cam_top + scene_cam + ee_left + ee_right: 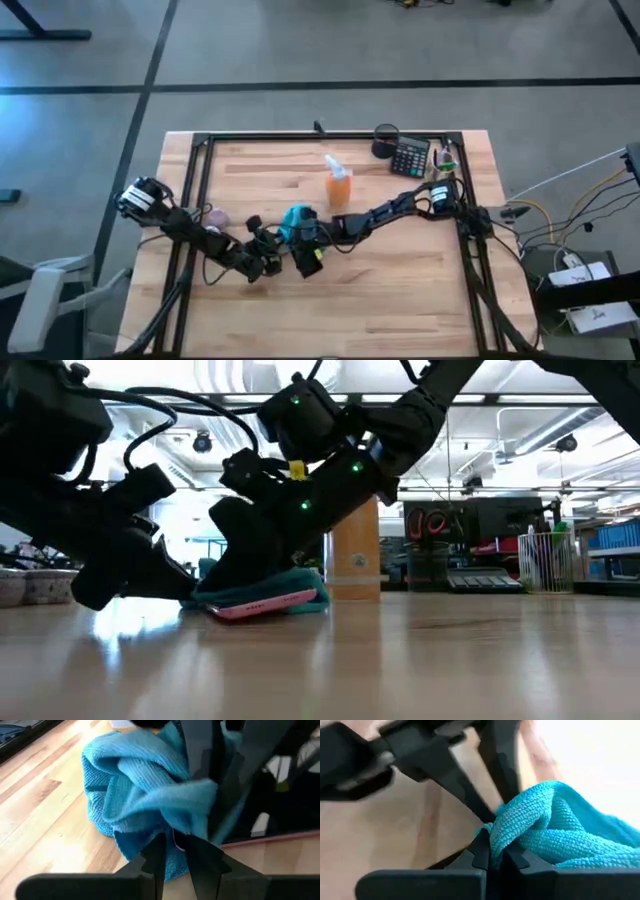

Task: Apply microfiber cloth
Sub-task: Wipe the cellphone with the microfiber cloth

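Microfiber cloth (296, 219) on wooden table (400, 290)

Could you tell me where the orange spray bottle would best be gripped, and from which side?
I would grip the orange spray bottle around its upright body, below the white nozzle, coming in level from the right arm's side; both grippers and the cloth crowd its near left.

We see an orange spray bottle (339, 187) just beyond the jaws | calculator (409, 158) farther off | black cup (386, 141) beside it.
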`<action>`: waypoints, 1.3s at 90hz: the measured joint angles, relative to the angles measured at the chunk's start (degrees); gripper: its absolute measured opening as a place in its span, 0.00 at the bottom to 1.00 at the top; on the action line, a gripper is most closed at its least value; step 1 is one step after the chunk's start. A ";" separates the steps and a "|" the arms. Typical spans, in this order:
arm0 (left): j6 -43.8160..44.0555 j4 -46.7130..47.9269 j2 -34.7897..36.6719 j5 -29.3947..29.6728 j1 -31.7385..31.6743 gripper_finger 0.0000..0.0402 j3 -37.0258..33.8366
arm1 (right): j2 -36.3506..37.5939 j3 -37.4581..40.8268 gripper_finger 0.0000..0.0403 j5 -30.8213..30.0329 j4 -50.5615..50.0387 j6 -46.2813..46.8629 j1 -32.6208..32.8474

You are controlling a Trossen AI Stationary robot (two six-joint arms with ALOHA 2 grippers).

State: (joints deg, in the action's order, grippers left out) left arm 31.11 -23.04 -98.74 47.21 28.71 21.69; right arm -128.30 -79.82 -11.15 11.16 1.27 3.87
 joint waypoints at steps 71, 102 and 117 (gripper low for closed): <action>1.17 1.68 -0.06 -1.44 -0.02 0.15 -0.02 | 0.14 0.35 0.00 18.79 -0.03 -5.78 0.50; 4.18 3.05 0.04 -0.82 0.00 0.15 -0.48 | 0.25 0.68 0.00 28.19 -1.39 -7.93 1.78; -2.76 -4.20 0.55 -3.36 1.06 0.15 -0.79 | 0.41 0.75 0.00 26.04 -1.18 -7.93 1.47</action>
State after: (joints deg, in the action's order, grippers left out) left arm 28.36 -27.24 -98.19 43.85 29.77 20.91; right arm -127.90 -79.07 14.89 9.98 -6.66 5.34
